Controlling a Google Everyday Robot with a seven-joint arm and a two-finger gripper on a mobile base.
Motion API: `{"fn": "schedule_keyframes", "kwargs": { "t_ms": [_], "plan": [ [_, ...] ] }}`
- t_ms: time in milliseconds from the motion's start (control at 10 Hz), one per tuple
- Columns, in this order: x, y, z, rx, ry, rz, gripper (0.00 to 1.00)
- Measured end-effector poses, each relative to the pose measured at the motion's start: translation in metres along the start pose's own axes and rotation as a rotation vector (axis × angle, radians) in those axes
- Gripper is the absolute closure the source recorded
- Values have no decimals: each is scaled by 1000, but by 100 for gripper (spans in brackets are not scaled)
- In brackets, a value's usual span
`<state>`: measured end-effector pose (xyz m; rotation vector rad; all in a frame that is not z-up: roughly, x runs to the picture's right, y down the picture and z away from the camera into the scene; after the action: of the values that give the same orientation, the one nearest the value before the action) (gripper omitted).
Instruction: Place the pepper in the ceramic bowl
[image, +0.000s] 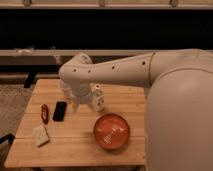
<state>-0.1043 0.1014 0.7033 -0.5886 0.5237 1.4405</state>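
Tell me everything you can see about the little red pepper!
The pepper is small, slim and dark red. It lies flat on the wooden table near the left side, its length pointing roughly away from the camera. A black phone lies just to its right, alongside it. Only the table touches it. The gripper hangs farther right, past the phone, off the pepper. The ceramic bowl sits well away, toward the front right.

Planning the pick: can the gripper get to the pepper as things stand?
Probably yes. The gripper hangs over the table beside the black phone; the pepper lies uncovered on the phone's other side, nothing over it.
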Motion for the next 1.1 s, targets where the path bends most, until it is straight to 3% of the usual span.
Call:
{"fn": "schedule_keyframes", "kwargs": {
  "t_ms": [200,400,800,1100],
  "plan": [
    [0,0,1,8,-4,-9,35],
    [5,24,4,26,-23,-57,35],
    [4,116,22,50,-35,-176,35],
    [-15,172,49,50,-25,-235,35]
  ]
}}
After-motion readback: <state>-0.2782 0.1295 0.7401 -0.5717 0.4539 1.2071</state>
